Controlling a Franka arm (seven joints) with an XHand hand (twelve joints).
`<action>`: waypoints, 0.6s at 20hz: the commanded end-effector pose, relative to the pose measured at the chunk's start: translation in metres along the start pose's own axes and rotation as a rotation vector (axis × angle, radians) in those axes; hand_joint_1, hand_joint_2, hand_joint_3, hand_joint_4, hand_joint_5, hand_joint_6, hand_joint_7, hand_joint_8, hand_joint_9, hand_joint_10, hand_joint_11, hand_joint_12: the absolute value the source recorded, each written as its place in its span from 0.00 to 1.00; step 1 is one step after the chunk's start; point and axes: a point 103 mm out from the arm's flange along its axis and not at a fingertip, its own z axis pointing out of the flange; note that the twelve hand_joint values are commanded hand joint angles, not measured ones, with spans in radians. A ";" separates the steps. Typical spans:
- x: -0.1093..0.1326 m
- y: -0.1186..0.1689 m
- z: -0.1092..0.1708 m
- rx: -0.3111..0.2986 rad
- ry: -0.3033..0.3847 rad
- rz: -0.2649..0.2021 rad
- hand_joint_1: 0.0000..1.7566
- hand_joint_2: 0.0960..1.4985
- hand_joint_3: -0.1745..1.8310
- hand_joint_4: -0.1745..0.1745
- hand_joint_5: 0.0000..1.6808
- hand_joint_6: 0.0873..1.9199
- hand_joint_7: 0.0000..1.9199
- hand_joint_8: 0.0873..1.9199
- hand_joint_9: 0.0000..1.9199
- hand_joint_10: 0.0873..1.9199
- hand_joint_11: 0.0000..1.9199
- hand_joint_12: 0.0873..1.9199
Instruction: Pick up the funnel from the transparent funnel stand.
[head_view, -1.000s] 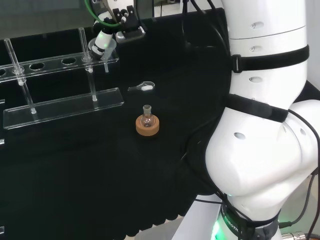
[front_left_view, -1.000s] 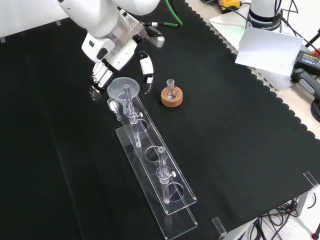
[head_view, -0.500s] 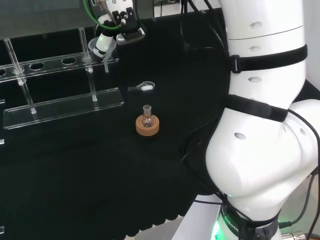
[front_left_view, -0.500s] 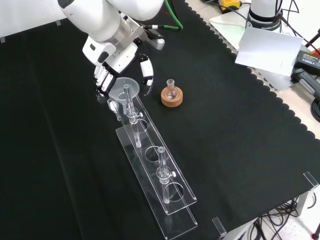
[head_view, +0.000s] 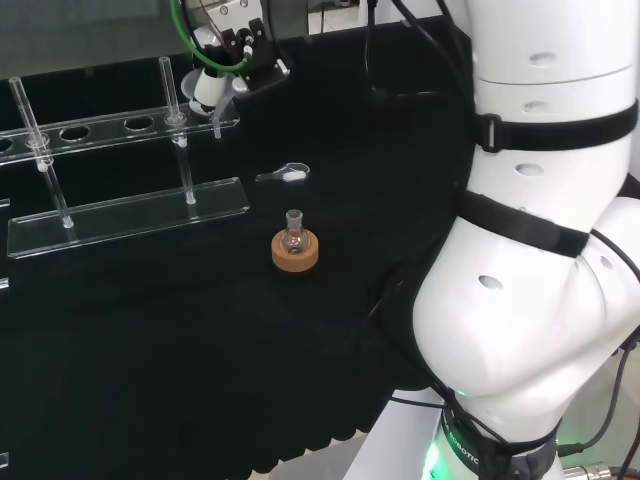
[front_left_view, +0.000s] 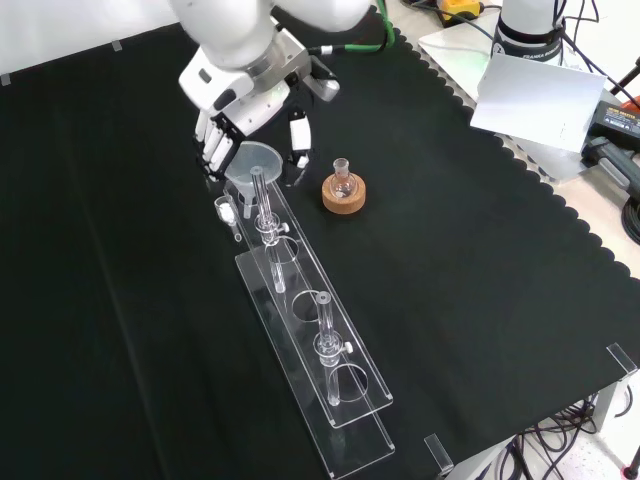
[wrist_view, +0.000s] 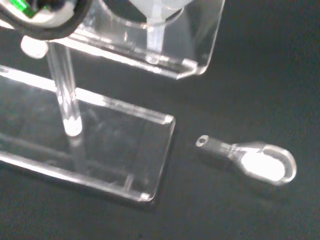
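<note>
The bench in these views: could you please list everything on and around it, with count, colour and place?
funnel: one, clear, at the stand's far end in the front view.
funnel stand: one, transparent, along the middle of the cloth.
flask: one, small, clear, on a cork ring right of the stand.
scoop: one, clear, on the cloth beside the stand's end.
cloth: one, black, over the bench.
robot hand: one, black and white, fingers at the funnel's rim.
</note>
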 end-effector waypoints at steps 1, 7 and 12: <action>-0.002 -0.023 -0.065 -0.169 -0.076 0.023 0.51 0.48 0.41 0.46 0.42 0.30 0.36 0.29 0.48 0.17 0.42 0.57; -0.008 -0.056 -0.094 -0.154 -0.089 0.058 0.50 0.48 0.41 0.44 0.40 0.31 0.35 0.29 0.48 0.16 0.42 0.56; -0.008 -0.087 -0.103 -0.156 -0.082 0.083 0.50 0.47 0.41 0.44 0.39 0.31 0.35 0.30 0.48 0.16 0.42 0.56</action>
